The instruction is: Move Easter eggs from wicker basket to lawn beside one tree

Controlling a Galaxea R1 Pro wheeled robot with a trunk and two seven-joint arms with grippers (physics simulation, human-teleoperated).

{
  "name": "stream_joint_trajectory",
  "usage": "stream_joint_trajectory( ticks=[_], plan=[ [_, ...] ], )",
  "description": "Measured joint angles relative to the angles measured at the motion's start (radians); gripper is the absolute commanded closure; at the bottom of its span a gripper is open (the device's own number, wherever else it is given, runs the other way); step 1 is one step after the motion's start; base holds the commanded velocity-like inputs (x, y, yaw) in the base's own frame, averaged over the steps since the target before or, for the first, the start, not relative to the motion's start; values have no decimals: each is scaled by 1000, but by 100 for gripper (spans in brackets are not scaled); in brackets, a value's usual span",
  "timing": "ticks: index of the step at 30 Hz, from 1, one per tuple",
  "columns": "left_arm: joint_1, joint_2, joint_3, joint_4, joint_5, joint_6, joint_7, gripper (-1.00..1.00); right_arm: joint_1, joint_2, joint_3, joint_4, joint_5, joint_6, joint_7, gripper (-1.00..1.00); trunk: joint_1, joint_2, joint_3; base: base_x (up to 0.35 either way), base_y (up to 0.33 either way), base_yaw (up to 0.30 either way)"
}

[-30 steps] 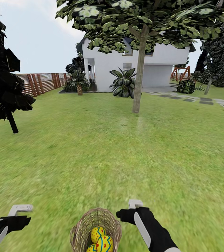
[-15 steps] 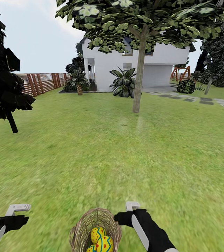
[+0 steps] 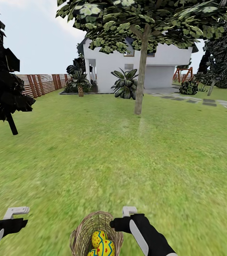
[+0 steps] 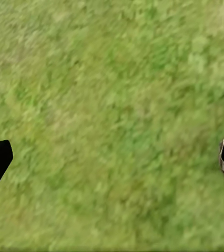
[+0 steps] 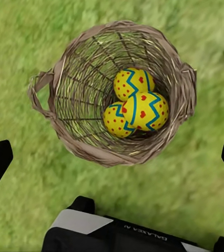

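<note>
**Easter eggs all in the basket**

Three yellow Easter eggs (image 5: 134, 105) with red dots and blue zigzags lie together inside the tan woven wicker basket (image 5: 64, 84), which stands on the bright green lawn (image 3: 109, 160). The right pincer (image 5: 112, 157) hangs directly above it, spread open. The left pincer (image 4: 112, 160), also open, hovers over bare grass just beside the basket.

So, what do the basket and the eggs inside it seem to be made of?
The wicker basket looks woven from tan-brown cane: crossing strands with gaps, matte finish. The Easter eggs look smooth and painted, yellow with red marks and blue zigzag bands; whether plastic, wood or real shell cannot be told from the render.
</note>
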Motion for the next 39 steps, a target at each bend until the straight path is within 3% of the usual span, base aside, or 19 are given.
stream_joint_trajectory(
  ticks=[39],
  plan=[
    [0, -1, 6, 1, 0, -1, 3, -100, 3, 0, -6, 0, -5, -12, 0, -100, 150, -274, -123, 0, 0, 0]
  ],
)
